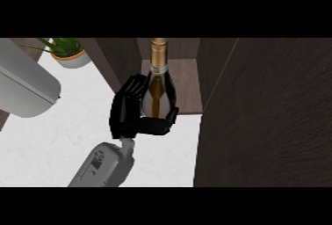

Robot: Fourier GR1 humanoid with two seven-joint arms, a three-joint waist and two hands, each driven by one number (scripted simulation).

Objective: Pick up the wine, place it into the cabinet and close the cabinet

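1. Your cabinet (pixel 188 88) stands open, its door (pixel 266 114) swung out at the right.
2. Your left hand (pixel 139 116) has its fingers curled round the bottle.
3. The bottle (pixel 157 88) stands upright at the shelf's front edge.
4. A potted plant (pixel 68 52) sits far left.

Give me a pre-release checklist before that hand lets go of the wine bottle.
1. Hand curled round the wine bottle: ok.
2. Bottle upright, neck up: ok.
3. Bottle at the open cabinet, over its shelf: not yet, it is still in front of the shelf's edge.
4. Bottle's base resting on the shelf: not yet.
5. Cabinet door swung clear of the opening: ok.
6. Other hand ready to close the door: cannot tell, not in view.
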